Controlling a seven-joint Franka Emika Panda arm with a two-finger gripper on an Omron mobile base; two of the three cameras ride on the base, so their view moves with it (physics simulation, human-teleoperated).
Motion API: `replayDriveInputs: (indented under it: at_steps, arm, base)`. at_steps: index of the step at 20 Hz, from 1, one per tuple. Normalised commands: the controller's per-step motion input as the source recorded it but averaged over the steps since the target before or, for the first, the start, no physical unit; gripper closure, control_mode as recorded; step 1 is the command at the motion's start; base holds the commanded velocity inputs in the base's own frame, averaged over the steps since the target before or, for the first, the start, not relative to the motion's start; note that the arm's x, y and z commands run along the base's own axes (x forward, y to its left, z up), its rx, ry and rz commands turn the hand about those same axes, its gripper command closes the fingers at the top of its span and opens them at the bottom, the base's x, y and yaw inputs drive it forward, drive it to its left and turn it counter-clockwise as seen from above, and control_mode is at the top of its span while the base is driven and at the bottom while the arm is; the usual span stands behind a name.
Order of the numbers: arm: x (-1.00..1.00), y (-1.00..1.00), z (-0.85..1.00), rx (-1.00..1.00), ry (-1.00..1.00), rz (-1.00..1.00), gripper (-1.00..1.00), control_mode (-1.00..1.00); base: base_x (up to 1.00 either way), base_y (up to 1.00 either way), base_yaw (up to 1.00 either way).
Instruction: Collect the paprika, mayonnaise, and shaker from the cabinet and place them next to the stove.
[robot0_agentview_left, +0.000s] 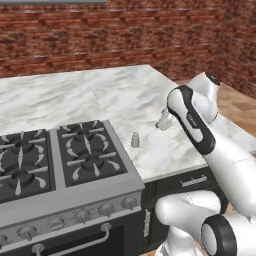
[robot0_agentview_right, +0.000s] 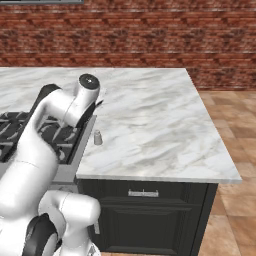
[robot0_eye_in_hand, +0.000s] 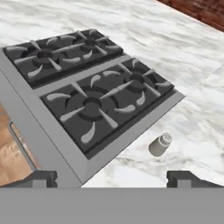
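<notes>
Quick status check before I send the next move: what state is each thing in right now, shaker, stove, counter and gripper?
Shaker: upright on the marble, just right of the stove, free of the gripper.
Stove: burners unlit, nothing on the grates.
Counter: holds the shaker beside the stove.
Gripper: open, nothing between its fingertips, raised above the counter near the shaker.

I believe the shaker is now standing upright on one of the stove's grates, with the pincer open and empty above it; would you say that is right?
Not quite. The shaker stands upright on the marble counter just beside the stove, not on a grate; the hand view shows it clear of the stove's steel edge. The rest holds: the pincer is open and empty above it.
</notes>
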Motion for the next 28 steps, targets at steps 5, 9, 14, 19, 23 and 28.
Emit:
replayDriveInputs:
  at_steps: [5,9,14,19,23,28]
  arm:
    - [-0.73,-0.1,0.0,0.02,0.0,-0.5,-1.0,-1.0]
    - [-0.66,-0.44,0.0,0.02,0.01,-0.35,-1.0,-1.0]
    - [-0.52,-0.45,0.0,0.05,0.0,-0.2,-1.0,-1.0]
    - [-0.54,-0.39,-0.14,0.06,0.0,-0.19,-1.0,-1.0]
    - [-0.15,-0.05,-0.16,0.0,0.0,-0.03,-1.0,1.0]
    - [0.0,0.0,0.0,0.0,0.0,0.0,-1.0,1.0]
  base:
    - [0.0,0.0,0.0]
    - [0.0,0.0,0.0]
    - [0.0,0.0,0.0]
    - [0.0,0.0,0.0]
    - [-0.06,0.0,0.0]
    - [-0.83,-0.13,-0.17]
